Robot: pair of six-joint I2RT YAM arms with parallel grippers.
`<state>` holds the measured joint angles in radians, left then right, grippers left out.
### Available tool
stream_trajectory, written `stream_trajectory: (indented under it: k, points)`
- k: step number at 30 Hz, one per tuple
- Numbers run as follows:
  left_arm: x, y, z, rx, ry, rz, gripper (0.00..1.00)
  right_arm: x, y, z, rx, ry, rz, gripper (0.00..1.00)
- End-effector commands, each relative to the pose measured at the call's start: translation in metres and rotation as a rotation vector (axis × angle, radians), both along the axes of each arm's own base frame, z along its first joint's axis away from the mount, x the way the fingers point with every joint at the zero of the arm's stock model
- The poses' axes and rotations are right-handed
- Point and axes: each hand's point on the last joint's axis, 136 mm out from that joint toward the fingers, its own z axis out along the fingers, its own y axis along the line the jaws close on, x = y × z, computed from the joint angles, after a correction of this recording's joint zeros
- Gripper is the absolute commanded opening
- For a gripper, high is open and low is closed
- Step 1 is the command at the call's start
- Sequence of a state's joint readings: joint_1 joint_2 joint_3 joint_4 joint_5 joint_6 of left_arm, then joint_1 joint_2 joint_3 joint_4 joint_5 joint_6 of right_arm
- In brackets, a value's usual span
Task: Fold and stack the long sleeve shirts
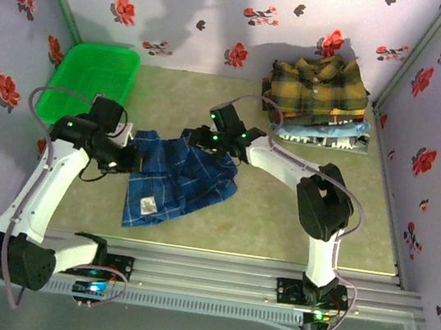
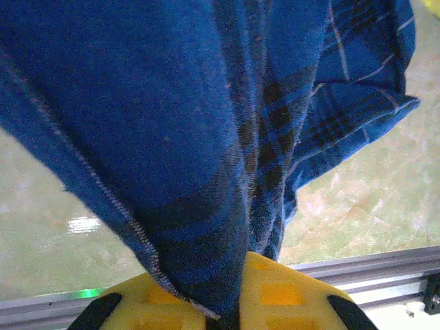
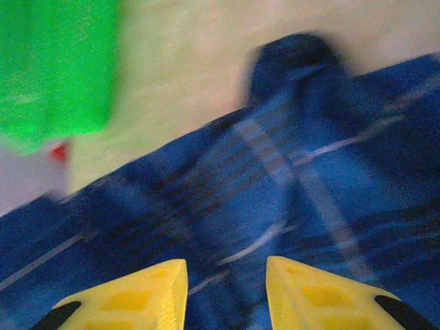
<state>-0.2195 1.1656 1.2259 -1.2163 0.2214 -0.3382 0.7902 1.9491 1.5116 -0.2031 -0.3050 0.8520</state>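
Observation:
A dark blue plaid shirt (image 1: 178, 180) with thin white lines lies rumpled on the table's middle, a white label showing near its front edge. My left gripper (image 1: 127, 159) is at the shirt's left edge; in the left wrist view its yellow fingers (image 2: 158, 302) are shut on a hanging bunch of the blue cloth (image 2: 206, 137). My right gripper (image 1: 197, 137) hovers over the shirt's far edge, its fingertips (image 3: 148, 295) apart over the blue plaid cloth (image 3: 275, 192). At the back right is a stack of folded shirts, a mustard-yellow plaid one (image 1: 320, 84) on top of light blue ones (image 1: 329, 132).
A green plastic basket (image 1: 92, 79) stands at the back left, also seen as a green blur (image 3: 55, 62) from the right wrist. Floral walls close in the table on three sides. Bare tabletop (image 1: 293, 234) lies right of the blue shirt.

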Motion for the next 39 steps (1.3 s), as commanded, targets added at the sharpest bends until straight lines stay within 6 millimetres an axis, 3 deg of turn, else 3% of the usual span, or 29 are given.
stream_trajectory:
  k: [1,3,7,12,18,22,26,32,39]
  points:
    - [-0.007,0.007,-0.003,0.055,0.048,-0.048,0.13,-0.044,0.062,0.030,0.226,0.062,0.177,0.32]
    - [-0.007,0.008,-0.008,0.062,0.059,-0.048,0.13,-0.056,0.077,0.015,0.187,0.109,0.202,0.30]
    - [-0.009,0.020,-0.022,0.119,0.119,0.004,0.13,-0.061,0.075,-0.028,0.067,0.165,0.162,0.25]
    - [-0.012,0.038,-0.029,0.199,0.164,0.055,0.13,-0.064,0.070,-0.042,0.009,0.168,0.180,0.25]
    - [-0.013,0.049,-0.027,0.245,0.186,0.056,0.12,-0.086,0.063,-0.072,-0.114,0.215,0.214,0.18]
    - [-0.007,0.049,-0.019,0.252,0.175,0.036,0.12,-0.104,0.074,-0.091,-0.129,0.262,0.240,0.13]
    - [0.001,0.050,-0.009,0.267,0.169,0.017,0.12,-0.124,0.090,-0.103,-0.157,0.286,0.278,0.10]
    - [0.013,0.050,0.005,0.273,0.142,0.006,0.11,-0.143,0.121,-0.098,-0.064,0.324,0.303,0.08]
    - [0.019,0.035,0.014,0.187,0.116,0.021,0.09,-0.142,0.133,-0.095,0.006,0.337,0.288,0.08]
